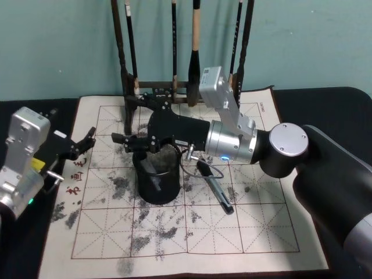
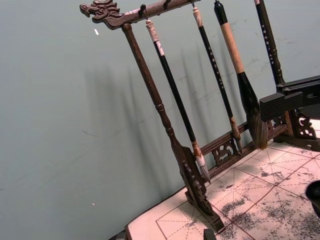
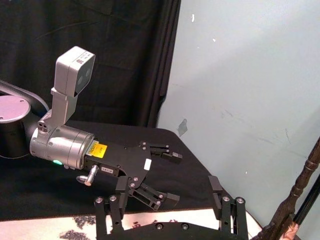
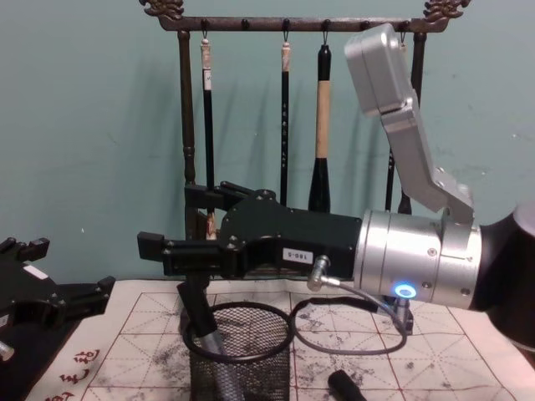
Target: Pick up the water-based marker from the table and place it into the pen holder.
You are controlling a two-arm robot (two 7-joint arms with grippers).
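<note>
- Our right pincer [image 4: 167, 220] hangs with jaws apart; the marker [image 4: 207, 334] leans just below it, inside the holder [image 4: 251, 380].
- We judge it released, so we'd rise straight up, clearing marker and rim, before pulling back.
- The forearm reaches level; a second marker [image 1: 216, 187] lies beneath the wrist.
- The left pincer [image 1: 86, 142], jaws apart, sits parked well past the fingertips.
</note>
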